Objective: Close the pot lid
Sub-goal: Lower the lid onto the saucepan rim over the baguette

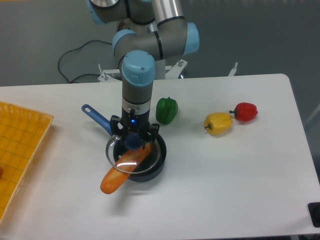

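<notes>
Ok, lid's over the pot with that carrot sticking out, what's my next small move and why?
Probably hold rather than release: the gripper grips the lid by its knob above the pot, but the carrot overhangs the rim, so the lid likely won't seat flat.
</notes>
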